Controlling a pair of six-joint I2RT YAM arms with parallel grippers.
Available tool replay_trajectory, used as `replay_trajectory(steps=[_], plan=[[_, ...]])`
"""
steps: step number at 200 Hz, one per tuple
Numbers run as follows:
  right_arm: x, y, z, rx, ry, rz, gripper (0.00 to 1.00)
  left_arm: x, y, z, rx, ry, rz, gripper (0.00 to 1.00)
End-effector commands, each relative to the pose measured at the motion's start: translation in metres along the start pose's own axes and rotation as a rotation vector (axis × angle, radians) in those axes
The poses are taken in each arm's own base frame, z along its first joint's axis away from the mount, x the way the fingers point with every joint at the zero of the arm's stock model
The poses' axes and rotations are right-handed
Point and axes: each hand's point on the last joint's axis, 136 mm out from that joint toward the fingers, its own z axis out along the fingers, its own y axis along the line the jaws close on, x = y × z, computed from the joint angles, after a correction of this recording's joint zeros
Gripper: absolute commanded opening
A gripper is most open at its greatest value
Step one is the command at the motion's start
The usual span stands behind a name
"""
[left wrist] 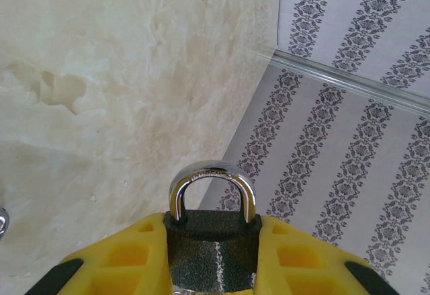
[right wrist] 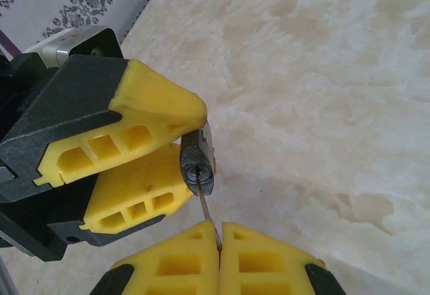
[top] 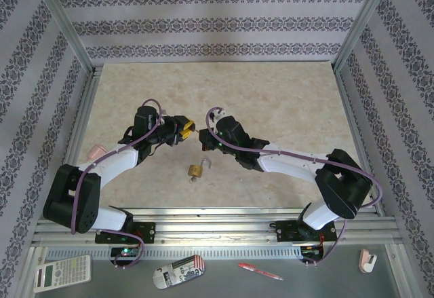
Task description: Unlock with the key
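Observation:
A small black padlock (left wrist: 211, 241) with a silver shackle (left wrist: 211, 174) sits between the yellow fingers (left wrist: 127, 261) of my left gripper (left wrist: 212, 255), which is shut on its body. The shackle points away from the wrist and looks seated in the body. In the right wrist view the padlock (right wrist: 197, 164) faces me keyhole first. The thin silvery key (right wrist: 205, 204) runs from my right gripper (right wrist: 219, 231), shut on it, into that keyhole. From above, the left gripper (top: 184, 128) and right gripper (top: 205, 135) meet tip to tip over the middle of the table.
A brass padlock (top: 197, 170) with a silver shackle lies on the marble tabletop (top: 271, 101) just in front of the grippers. A pink item (top: 95, 151) rests by the left rail. A calculator (top: 62, 271), a can (top: 178, 271) and a pen (top: 259, 271) lie on the near shelf.

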Motion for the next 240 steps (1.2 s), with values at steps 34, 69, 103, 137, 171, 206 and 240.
replay_trajectory(steps=[34,69,103,137,171,206,240], plan=[[-0.016,0.008,0.000,0.000,-0.043,-0.031,0.00,0.016,-0.004,0.004,-0.011,0.061,0.055,0.00],[-0.016,0.007,0.000,0.004,-0.043,-0.034,0.00,0.015,0.000,0.004,-0.029,0.054,0.064,0.00],[-0.013,0.010,0.002,-0.007,-0.033,-0.030,0.00,0.015,-0.001,0.005,-0.027,0.058,0.063,0.00],[-0.011,0.009,0.007,-0.006,-0.029,-0.026,0.00,0.018,-0.004,0.005,-0.022,0.066,0.069,0.00],[-0.012,0.010,0.010,-0.005,-0.033,-0.026,0.00,0.023,-0.005,0.006,-0.024,0.080,0.072,0.00],[-0.010,0.020,0.014,-0.018,-0.036,-0.076,0.00,0.033,-0.007,0.013,-0.022,0.113,0.062,0.00],[-0.005,0.030,0.016,-0.018,-0.035,-0.172,0.00,0.039,-0.013,0.015,-0.046,0.153,0.084,0.00]])
